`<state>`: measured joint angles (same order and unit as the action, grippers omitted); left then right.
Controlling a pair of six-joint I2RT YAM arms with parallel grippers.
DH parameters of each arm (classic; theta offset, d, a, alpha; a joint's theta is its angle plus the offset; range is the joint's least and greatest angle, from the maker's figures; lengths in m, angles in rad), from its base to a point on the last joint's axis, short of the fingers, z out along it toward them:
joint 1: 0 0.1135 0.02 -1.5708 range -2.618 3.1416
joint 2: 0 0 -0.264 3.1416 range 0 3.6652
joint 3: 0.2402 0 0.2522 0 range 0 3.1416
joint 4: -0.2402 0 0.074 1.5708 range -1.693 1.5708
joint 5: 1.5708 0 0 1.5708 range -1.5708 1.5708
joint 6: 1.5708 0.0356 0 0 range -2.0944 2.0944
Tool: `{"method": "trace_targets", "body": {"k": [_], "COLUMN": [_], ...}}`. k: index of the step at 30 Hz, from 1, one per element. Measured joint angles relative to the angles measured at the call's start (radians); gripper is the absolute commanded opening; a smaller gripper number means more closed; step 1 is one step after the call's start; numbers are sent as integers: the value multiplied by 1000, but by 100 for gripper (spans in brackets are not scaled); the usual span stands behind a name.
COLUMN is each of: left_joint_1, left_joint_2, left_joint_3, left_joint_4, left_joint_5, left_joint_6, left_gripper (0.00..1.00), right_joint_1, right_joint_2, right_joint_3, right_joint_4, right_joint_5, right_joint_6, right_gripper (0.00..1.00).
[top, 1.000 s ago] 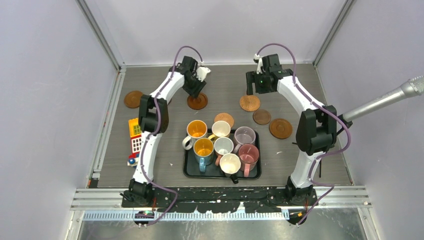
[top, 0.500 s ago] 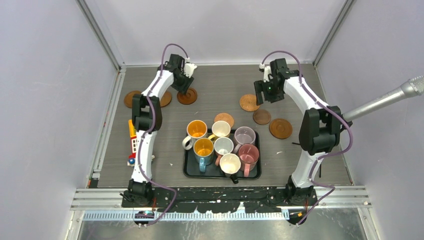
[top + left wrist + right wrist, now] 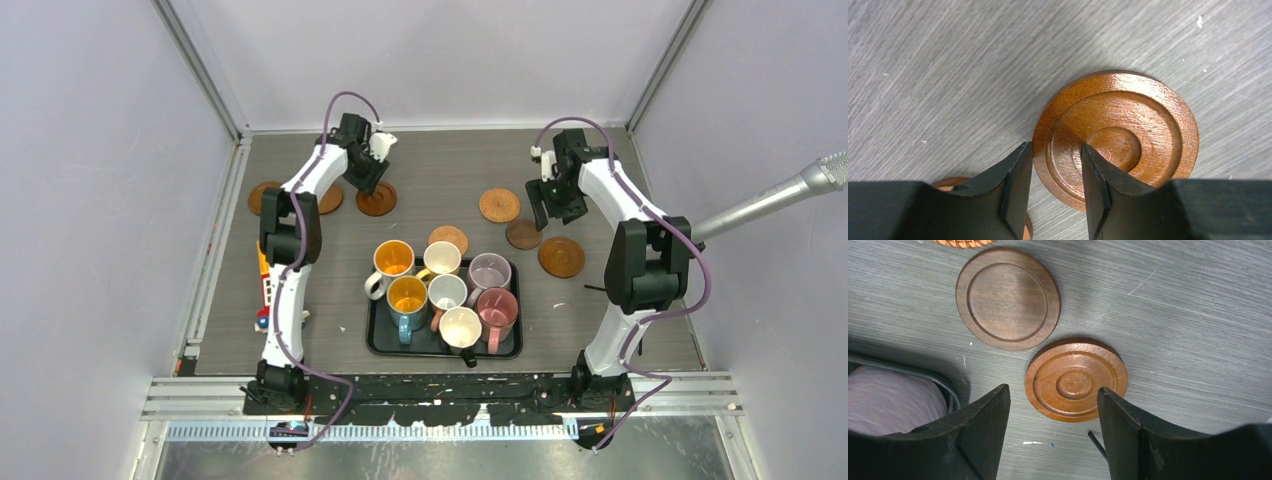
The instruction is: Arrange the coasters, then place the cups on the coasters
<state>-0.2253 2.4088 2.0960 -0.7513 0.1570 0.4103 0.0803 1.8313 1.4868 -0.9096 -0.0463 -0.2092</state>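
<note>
Several brown coasters lie on the table. My left gripper (image 3: 372, 183) (image 3: 1056, 147) is partly open over the rim of a ringed orange-brown coaster (image 3: 378, 201) (image 3: 1128, 125): one finger outside its edge, the other on its face. Another coaster (image 3: 948, 182) peeks out beside it, and a further one (image 3: 265, 197) lies farther left. My right gripper (image 3: 543, 212) (image 3: 1053, 390) hangs open above a ringed coaster (image 3: 1076, 378) (image 3: 561, 257), touching nothing. Beyond it lie a dark coaster (image 3: 1008, 297) (image 3: 523, 234) and a woven coaster (image 3: 499, 205). Several cups (image 3: 461, 326) stand together in the black tray (image 3: 378, 340).
One more coaster (image 3: 448, 238) lies against the tray's far edge. A lilac cup (image 3: 893, 400) shows at the left of the right wrist view. A yellow toy block (image 3: 268, 275) lies by the left arm. A grey microphone (image 3: 780, 200) pokes in from the right.
The left gripper has moved its coaster to the left, close to the two at the far left. The right gripper has swung right and nearer, from the woven coaster to over the dark and ringed ones, its jaws narrowing.
</note>
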Motion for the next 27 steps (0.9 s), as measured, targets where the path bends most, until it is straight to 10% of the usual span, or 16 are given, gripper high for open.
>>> {"method": "trace_targets", "body": {"k": [13, 27], "left_joint_1": [-7, -10], "left_joint_2": [2, 10], "left_joint_3": [19, 77], "left_joint_4": [-58, -98], "left_joint_5": [16, 34], "left_joint_6": [0, -12], "left_gripper": [84, 90], "right_joint_1": [-4, -4], "right_joint_2": [-15, 49], "right_joint_3": [-60, -121], "right_joint_4": [-24, 11], "right_joint_5": [128, 244], "right_joint_6": [-48, -83], "right_gripper": [60, 58]}}
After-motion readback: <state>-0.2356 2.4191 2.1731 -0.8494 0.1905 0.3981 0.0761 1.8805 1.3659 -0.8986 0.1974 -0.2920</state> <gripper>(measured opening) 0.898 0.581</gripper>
